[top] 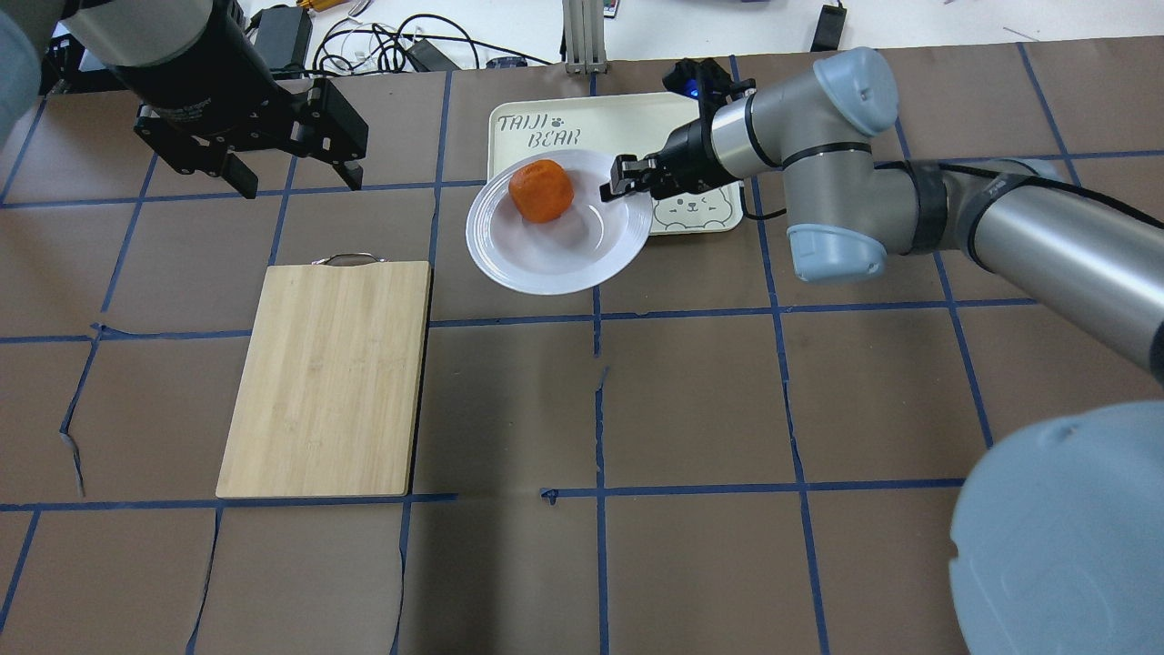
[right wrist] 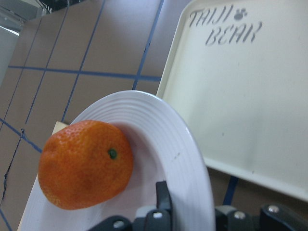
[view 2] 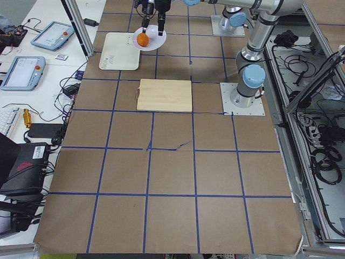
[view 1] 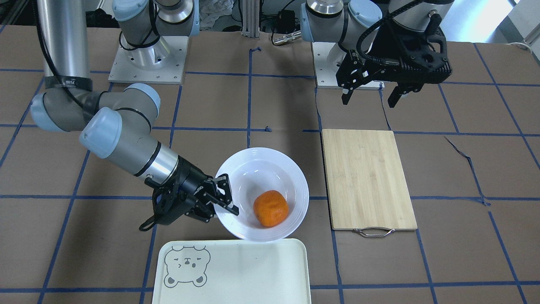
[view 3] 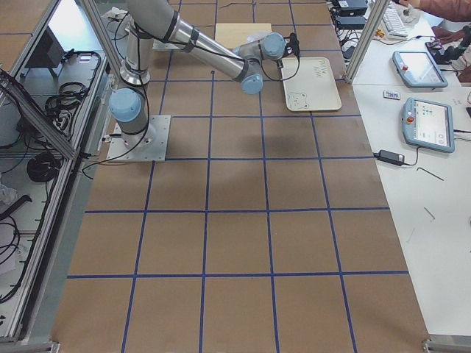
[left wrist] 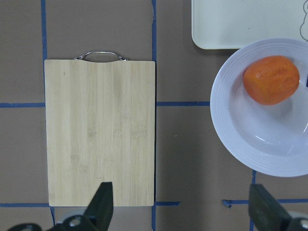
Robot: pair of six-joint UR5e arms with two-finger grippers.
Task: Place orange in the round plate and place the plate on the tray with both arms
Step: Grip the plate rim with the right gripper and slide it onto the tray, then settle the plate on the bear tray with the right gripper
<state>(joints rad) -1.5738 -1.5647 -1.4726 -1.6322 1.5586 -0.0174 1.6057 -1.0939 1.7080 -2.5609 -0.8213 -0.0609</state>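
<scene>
The orange (view 1: 271, 208) (top: 541, 190) (right wrist: 85, 163) lies inside the white round plate (view 1: 261, 154) (top: 546, 273) (left wrist: 231, 130). My right gripper (view 1: 225, 194) (top: 618, 182) (right wrist: 187, 211) is shut on the plate's rim, one finger above it and one below. The plate looks slightly tilted, and its edge overlaps the near edge of the cream tray (view 1: 253, 274) (top: 627, 118) (right wrist: 250, 96). My left gripper (view 1: 369, 101) (top: 302, 186) (left wrist: 180, 202) hangs open and holds nothing, high above the table over the cutting board's plate-side edge, well away from the plate.
A bamboo cutting board (view 1: 367, 179) (top: 327, 377) (left wrist: 101, 130) with a metal handle lies beside the plate on my left side. Brown paper with blue tape lines covers the table. Cables and tablets sit past the table's edges.
</scene>
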